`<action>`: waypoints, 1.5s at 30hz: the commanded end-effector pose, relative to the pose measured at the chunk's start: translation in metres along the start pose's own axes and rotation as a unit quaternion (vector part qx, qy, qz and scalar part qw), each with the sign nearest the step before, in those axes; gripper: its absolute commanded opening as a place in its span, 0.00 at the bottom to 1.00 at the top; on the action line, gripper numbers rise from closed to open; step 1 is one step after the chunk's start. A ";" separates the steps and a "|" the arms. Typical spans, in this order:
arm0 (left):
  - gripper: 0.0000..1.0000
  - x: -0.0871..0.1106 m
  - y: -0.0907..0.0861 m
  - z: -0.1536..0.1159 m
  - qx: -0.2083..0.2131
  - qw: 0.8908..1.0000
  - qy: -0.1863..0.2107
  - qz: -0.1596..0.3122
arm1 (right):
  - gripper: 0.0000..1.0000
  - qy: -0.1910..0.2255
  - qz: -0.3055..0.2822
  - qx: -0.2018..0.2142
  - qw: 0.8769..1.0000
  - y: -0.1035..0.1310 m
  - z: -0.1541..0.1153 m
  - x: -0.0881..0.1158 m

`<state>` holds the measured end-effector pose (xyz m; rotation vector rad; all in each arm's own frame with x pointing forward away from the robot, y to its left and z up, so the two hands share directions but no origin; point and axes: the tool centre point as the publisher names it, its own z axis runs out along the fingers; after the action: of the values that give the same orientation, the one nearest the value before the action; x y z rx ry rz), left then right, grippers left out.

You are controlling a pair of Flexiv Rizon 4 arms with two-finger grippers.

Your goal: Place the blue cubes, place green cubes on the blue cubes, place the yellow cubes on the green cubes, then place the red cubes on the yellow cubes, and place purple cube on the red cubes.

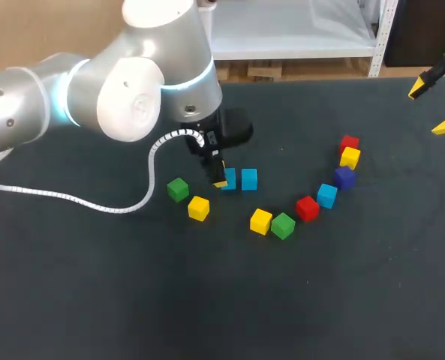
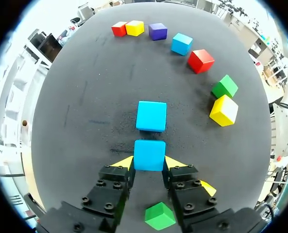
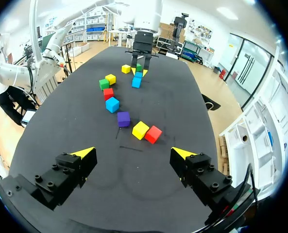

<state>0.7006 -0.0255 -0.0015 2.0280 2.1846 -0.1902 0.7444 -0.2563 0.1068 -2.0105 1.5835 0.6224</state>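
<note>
My left gripper is shut on a blue cube, low over the table, with a yellow tip on each side of it. A second blue cube sits just ahead, a narrow gap between them. In the head view the held blue cube is beside that second blue cube, under my left gripper. My right gripper hangs open at the far right edge with nothing in it. Its own view shows the right gripper high above the table.
A green cube and a yellow cube lie left of the pair. To the right curve a yellow cube, a green, a red, a blue, a purple, a yellow and a red.
</note>
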 end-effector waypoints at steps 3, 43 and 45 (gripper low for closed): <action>0.00 0.000 0.003 0.000 0.002 1.000 0.002 0.001 | 1.00 0.000 0.000 0.002 1.000 0.001 0.000 0.000; 0.00 0.004 0.004 0.003 0.008 1.000 0.001 -0.007 | 1.00 0.000 0.000 0.002 1.000 0.001 0.000 0.000; 0.10 0.004 0.004 0.003 0.008 1.000 0.002 -0.008 | 1.00 0.000 0.000 0.002 1.000 0.001 0.000 0.000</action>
<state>0.7019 -0.0216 -0.0053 2.0171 2.2048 -0.2043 0.7444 -0.2563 0.1068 -2.0105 1.5835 0.6224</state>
